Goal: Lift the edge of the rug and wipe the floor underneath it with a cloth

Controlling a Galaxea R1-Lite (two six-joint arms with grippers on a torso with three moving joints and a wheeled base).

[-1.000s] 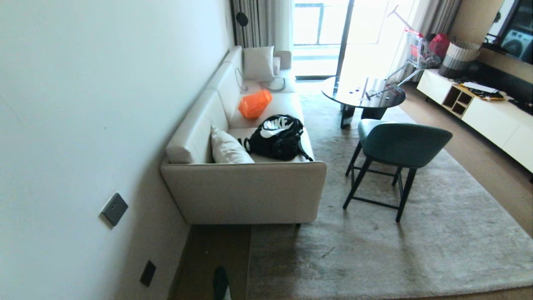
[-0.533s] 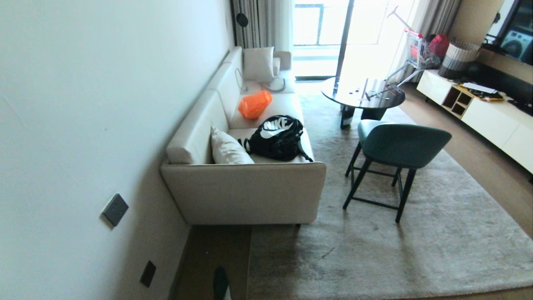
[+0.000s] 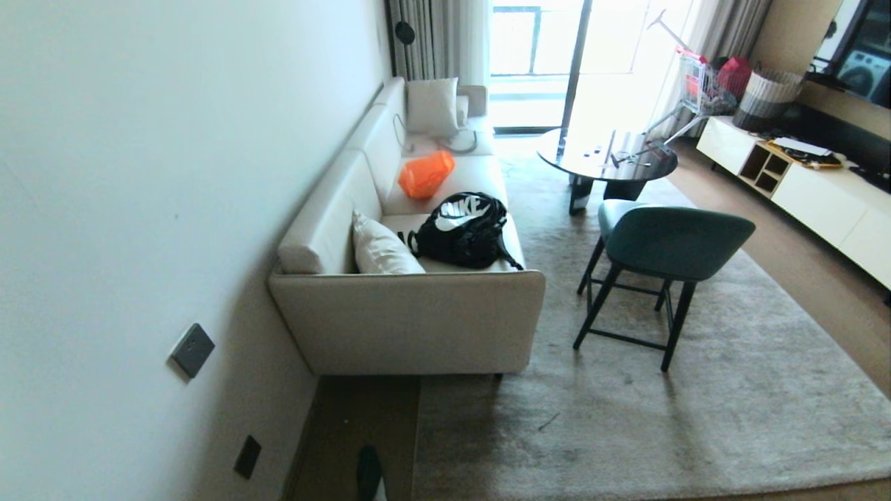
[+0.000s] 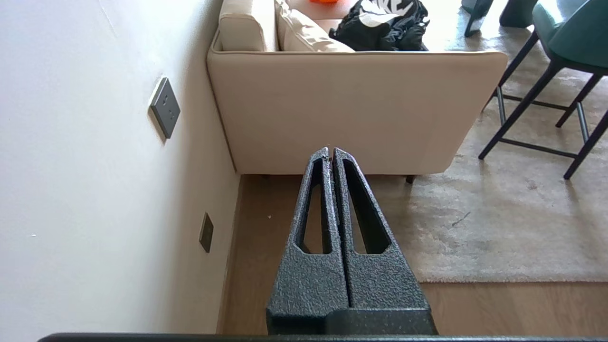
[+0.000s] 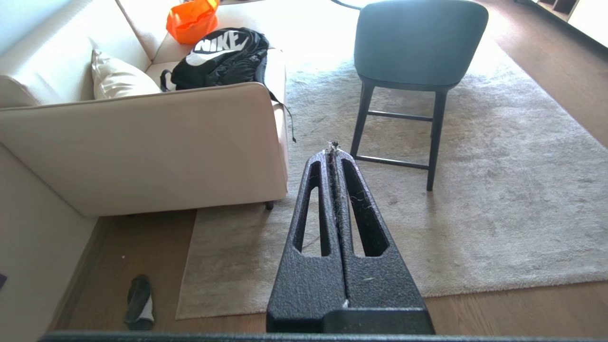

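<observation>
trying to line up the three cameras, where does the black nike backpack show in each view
Head view: the black backpack lies on the sofa seat, near the picture's middle.
Left wrist view: backpack at the top edge, partly cut off, behind the sofa's end panel.
Right wrist view: backpack at upper left, on the seat beside the white cushion.
Shared landmark: the green chair on the rug.

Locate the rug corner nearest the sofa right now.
In the right wrist view the rug corner lies flat on the floor, just out from the sofa end, with a dark slipper-like thing beside it.
</observation>
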